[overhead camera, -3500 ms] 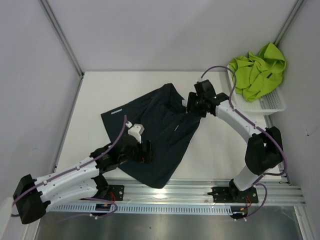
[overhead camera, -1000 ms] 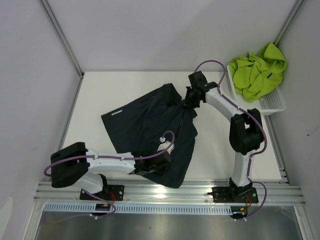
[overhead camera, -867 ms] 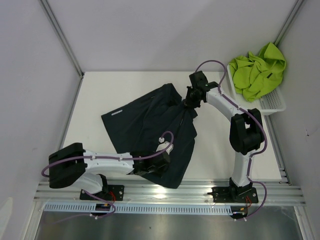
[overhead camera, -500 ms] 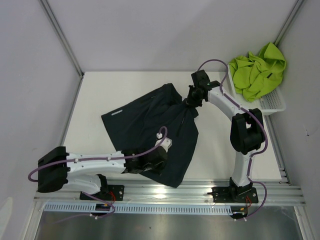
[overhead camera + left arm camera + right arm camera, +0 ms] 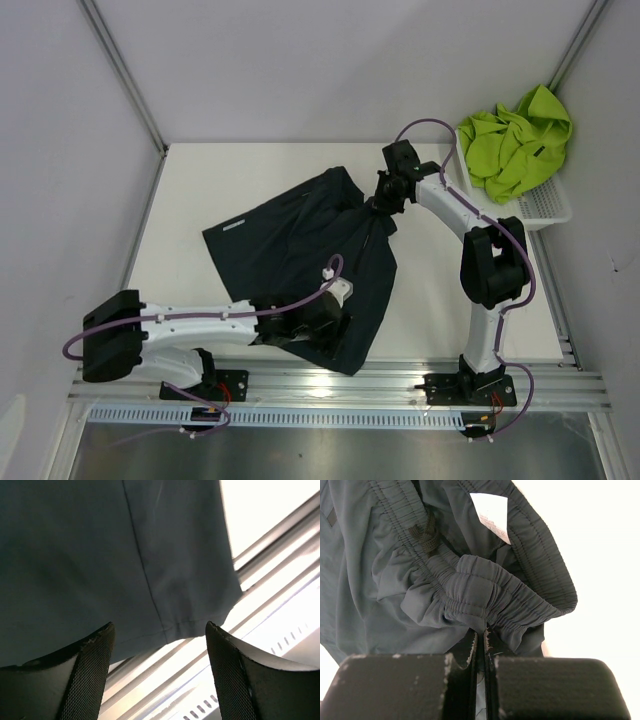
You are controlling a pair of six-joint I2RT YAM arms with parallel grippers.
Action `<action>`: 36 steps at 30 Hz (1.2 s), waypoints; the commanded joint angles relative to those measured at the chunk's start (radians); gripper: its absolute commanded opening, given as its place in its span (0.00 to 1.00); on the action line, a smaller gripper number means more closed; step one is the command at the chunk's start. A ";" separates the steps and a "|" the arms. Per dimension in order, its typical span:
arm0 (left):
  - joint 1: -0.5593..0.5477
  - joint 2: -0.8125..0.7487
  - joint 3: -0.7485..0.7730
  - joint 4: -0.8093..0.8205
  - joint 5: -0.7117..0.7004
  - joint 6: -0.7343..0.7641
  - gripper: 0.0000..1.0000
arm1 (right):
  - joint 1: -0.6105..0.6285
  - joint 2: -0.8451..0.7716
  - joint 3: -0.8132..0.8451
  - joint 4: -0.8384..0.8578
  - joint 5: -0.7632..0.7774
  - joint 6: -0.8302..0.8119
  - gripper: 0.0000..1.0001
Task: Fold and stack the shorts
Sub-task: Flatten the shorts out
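The dark navy shorts [image 5: 290, 250] lie spread on the white table, one leg reaching toward the front edge. My right gripper [image 5: 385, 200] is shut on the bunched elastic waistband [image 5: 485, 592] at the far right of the shorts; in the right wrist view the gripper [image 5: 480, 636] pinches that fold. My left gripper [image 5: 325, 322] hovers open over the near leg. In the left wrist view the left gripper [image 5: 160, 626] has nothing between its fingers [image 5: 90, 665], and the hem [image 5: 190, 625] lies flat below. The lime green shorts [image 5: 515, 140] sit crumpled in the basket.
The white mesh basket [image 5: 548, 208] stands at the back right, against the right wall. A metal rail [image 5: 400, 385] runs along the table's front edge, just beyond the shorts' near leg. Grey walls close in the left, back and right sides.
My left gripper has opened and let go of the near leg of the navy shorts, shifting slightly right. The right gripper stays shut on the waistband, hardly moved.
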 commanded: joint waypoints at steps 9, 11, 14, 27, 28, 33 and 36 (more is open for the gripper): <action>-0.047 0.148 0.019 0.047 0.023 -0.023 0.68 | -0.004 -0.004 0.023 0.023 -0.004 -0.006 0.00; -0.058 0.163 0.014 0.050 0.017 -0.031 0.66 | -0.004 -0.004 0.018 0.026 -0.004 -0.003 0.00; -0.067 0.189 0.010 0.055 0.006 -0.039 0.63 | -0.002 -0.004 0.015 0.028 -0.005 0.000 0.00; -0.102 0.251 0.002 0.047 -0.052 -0.074 0.00 | -0.005 -0.015 -0.010 0.040 -0.001 0.013 0.00; -0.104 0.237 0.003 0.040 -0.055 -0.075 0.00 | -0.005 -0.015 -0.008 0.038 -0.001 0.014 0.00; -0.107 0.160 0.016 -0.012 -0.074 -0.072 0.00 | -0.016 -0.015 0.004 0.031 0.007 0.014 0.00; -0.107 0.096 0.048 -0.093 -0.094 -0.063 0.00 | -0.025 -0.012 0.044 -0.009 0.029 0.014 0.00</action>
